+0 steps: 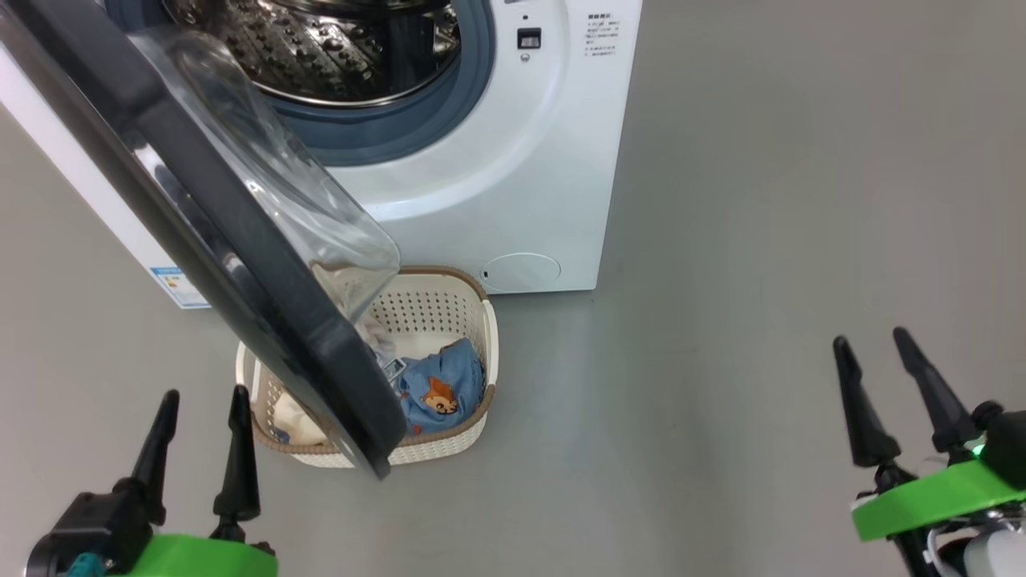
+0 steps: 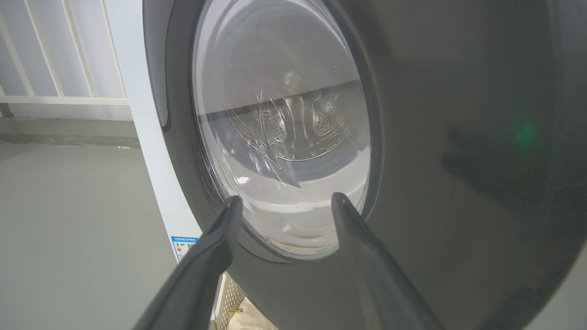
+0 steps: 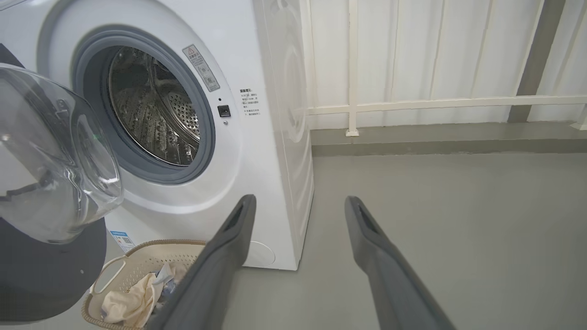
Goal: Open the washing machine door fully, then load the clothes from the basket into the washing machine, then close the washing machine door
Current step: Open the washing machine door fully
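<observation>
The white washing machine point(image 1: 497, 184) stands at the top of the head view, its steel drum point(image 1: 337, 48) exposed. Its door point(image 1: 240, 264), black-rimmed with a clear glass bowl, swings out towards me over the cream basket point(image 1: 449, 308) on the floor. Light blue clothes point(image 1: 441, 385) with an orange print lie inside, partly hidden by the door. My left gripper point(image 1: 202, 405) is open at the lower left, just left of the door's lower edge. In the left wrist view the door point(image 2: 412, 137) sits close ahead of the open gripper point(image 2: 284, 201). My right gripper point(image 1: 874, 344) is open over bare floor, far right.
Grey floor point(image 1: 721, 320) stretches to the right of the machine. In the right wrist view a white railing and panelled wall point(image 3: 435, 101) run behind the machine point(image 3: 257, 137), with the basket point(image 3: 137, 266) at its foot. A blue label point(image 1: 178, 287) marks the machine's left side.
</observation>
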Controlling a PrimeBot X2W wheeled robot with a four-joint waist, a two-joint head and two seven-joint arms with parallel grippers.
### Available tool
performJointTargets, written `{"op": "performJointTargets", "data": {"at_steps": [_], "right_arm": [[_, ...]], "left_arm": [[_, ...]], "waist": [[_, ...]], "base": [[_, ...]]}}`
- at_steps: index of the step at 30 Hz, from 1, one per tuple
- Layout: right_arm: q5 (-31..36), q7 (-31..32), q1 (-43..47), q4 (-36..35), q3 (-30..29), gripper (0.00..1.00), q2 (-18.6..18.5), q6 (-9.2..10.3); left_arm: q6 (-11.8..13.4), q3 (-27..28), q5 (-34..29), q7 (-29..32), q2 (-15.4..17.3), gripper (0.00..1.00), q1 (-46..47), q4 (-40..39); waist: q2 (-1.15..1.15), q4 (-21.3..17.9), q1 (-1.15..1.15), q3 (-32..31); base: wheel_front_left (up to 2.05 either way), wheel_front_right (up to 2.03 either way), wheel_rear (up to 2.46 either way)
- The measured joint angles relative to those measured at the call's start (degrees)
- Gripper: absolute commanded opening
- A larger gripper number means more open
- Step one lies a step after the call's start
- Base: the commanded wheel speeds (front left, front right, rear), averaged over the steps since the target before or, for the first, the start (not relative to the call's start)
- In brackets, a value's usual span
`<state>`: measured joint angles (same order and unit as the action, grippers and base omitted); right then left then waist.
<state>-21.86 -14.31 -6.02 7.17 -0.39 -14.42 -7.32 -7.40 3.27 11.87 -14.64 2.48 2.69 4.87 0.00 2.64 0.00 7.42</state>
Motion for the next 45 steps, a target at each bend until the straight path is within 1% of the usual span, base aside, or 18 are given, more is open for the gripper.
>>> {"op": "performJointTargets", "data": {"at_steps": [5, 12, 25, 45], "right_arm": [[5.0, 0.0, 1.4, -0.8, -0.3, 1.00, 1.9, -0.01], [7.7, 0.0, 1.7, -1.2, -1.6, 1.00, 4.0, -0.01], [9.2, 0.0, 2.7, -0.9, -1.9, 1.00, 5.5, -0.01], [9.3, 0.0, 2.8, 1.0, -1.1, 1.00, 5.4, -0.01]], "left_arm": [[0.0, 0.3, 0.0, 0.0, -0.1, 1.00, -0.7, -0.3], [0.0, 0.3, 0.0, 0.0, -0.2, 1.00, -1.9, -0.7], [0.0, 0.3, 0.1, 0.0, -0.3, 1.00, -2.8, -0.7], [0.0, -0.2, 0.3, 0.0, -0.3, 1.00, -3.9, -0.8]], "waist": [[0.00, 0.0, 0.00, -0.3], [0.00, 0.2, 0.00, -0.6], [0.00, 0.8, 0.00, -1.4], [0.00, 0.6, 0.00, -1.6]], "base": [[0.00, 0.00, 0.00], [0.00, 0.00, 0.00], [0.00, 0.00, 0.00], [0.00, 0.00, 0.00]]}}
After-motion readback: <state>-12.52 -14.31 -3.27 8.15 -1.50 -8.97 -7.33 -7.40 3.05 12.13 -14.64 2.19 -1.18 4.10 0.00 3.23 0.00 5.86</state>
